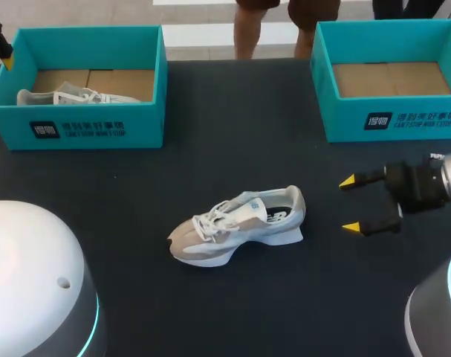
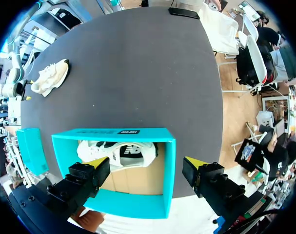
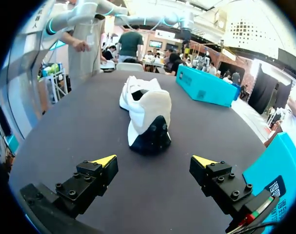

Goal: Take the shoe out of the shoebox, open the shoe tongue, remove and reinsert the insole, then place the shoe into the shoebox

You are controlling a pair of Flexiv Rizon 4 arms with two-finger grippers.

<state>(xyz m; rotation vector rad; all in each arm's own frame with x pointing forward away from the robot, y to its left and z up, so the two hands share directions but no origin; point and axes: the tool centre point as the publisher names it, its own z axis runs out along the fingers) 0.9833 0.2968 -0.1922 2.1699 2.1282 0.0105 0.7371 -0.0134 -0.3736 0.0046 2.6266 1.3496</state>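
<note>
Head view: mid-desk [image 1: 232, 111], a pale grey-and-white shoe [image 1: 236, 227]. Stands on its sole, toe toward the left side, heel toward the right jaws. Lies outside those jaws, apart from them, with bare desk between. Right jaws released, yellow tips spread wide and pointing at the heel, gripping nothing. At the far edge, a teal left shoebox [image 1: 84, 126] and a teal right shoebox [image 1: 392, 119]. Inside the left shoebox, a second shoe [image 1: 65, 97], lying against the near wall.

Right wrist view: the shoe [image 3: 145, 109] straight ahead of the spread tips, heel nearest, not between them and untouched. Beyond it the left shoebox [image 3: 206, 87]; just beside one finger, a corner of the right shoebox [image 3: 279, 165].

Left wrist view: left jaws released, hanging above the left shoebox [image 2: 113, 132], holding nothing. One tip over the box's inside, the other past its side wall. Second shoe [image 2: 118, 155] on the cardboard floor below, untouched. Far across the desk, the shoe [image 2: 50, 78].
</note>
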